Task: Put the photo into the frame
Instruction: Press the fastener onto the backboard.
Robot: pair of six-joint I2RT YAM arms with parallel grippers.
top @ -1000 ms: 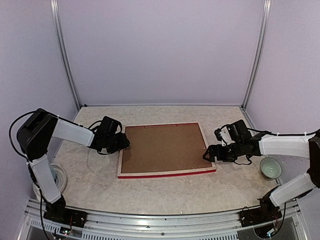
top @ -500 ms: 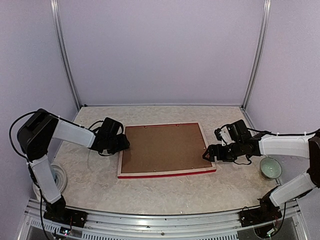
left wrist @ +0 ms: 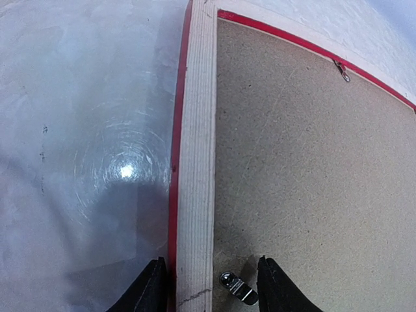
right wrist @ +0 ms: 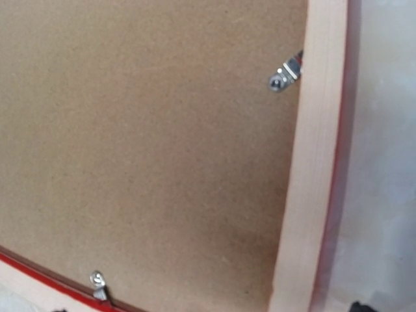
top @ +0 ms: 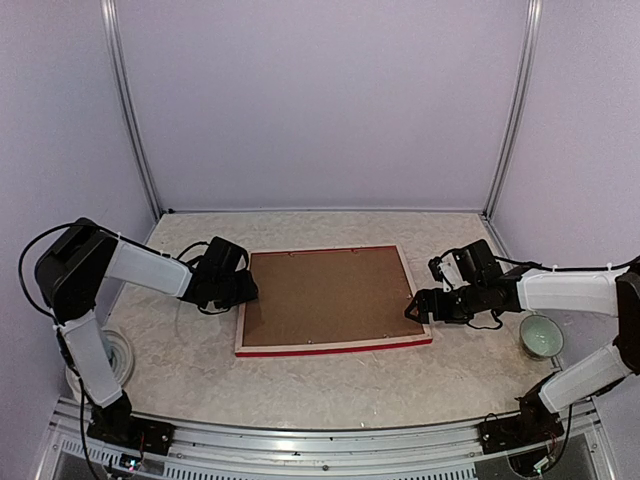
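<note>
The left gripper point(left wrist: 209, 276), jaws spread astride the nine-o'clock bar of the frame point(left wrist: 195, 162), may catch wood instead of the metal clip point(left wrist: 238, 288) and shove the frame into the spread-jawed right gripper point(top: 413, 308).

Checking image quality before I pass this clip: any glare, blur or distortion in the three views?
Left wrist: a bright glare spot on the table beside the frame, otherwise sharp. Right wrist: soft overall, the metal clip smeared. Top external: even light, soft shadows, near rail bowed by the lens.
</note>
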